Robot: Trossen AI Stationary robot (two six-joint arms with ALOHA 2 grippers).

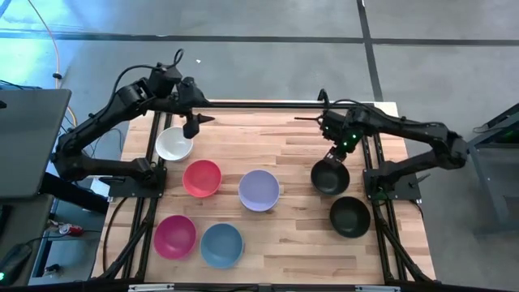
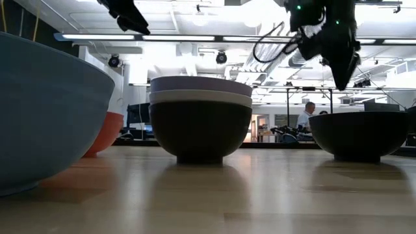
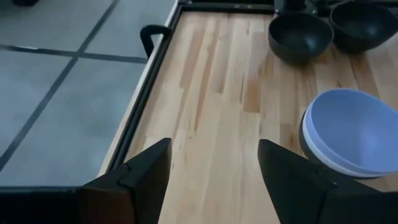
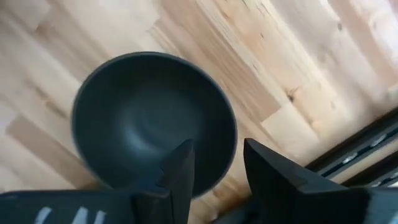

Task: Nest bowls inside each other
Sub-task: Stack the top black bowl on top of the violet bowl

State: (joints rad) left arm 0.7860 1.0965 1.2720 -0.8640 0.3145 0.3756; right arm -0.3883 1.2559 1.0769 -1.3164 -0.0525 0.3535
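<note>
Seven bowls show in the high view: white (image 1: pixel 173 143), red (image 1: pixel 202 178), lavender (image 1: pixel 259 190), magenta pink (image 1: pixel 175 236), light blue (image 1: pixel 221 245) and two black ones (image 1: pixel 330 177) (image 1: pixel 349 216). The low view shows the lavender bowl (image 2: pixel 200 84) nested in a white one (image 2: pixel 200 97), which sits in a black one (image 2: pixel 200 133). My right gripper (image 4: pixel 217 171) is open above the farther black bowl (image 4: pixel 149 118), with its fingers higher than the rim and clear of it. My left gripper (image 3: pixel 214 168) is open, raised near the table's far edge by the white bowl.
Bare wood lies along the far edge (image 1: pixel 268 122) and between the lavender stack and the black bowls. Dark frame rails (image 1: pixel 375 174) run beside the black bowls at the table's right. A person (image 2: pixel 309 114) stands far off in the room behind.
</note>
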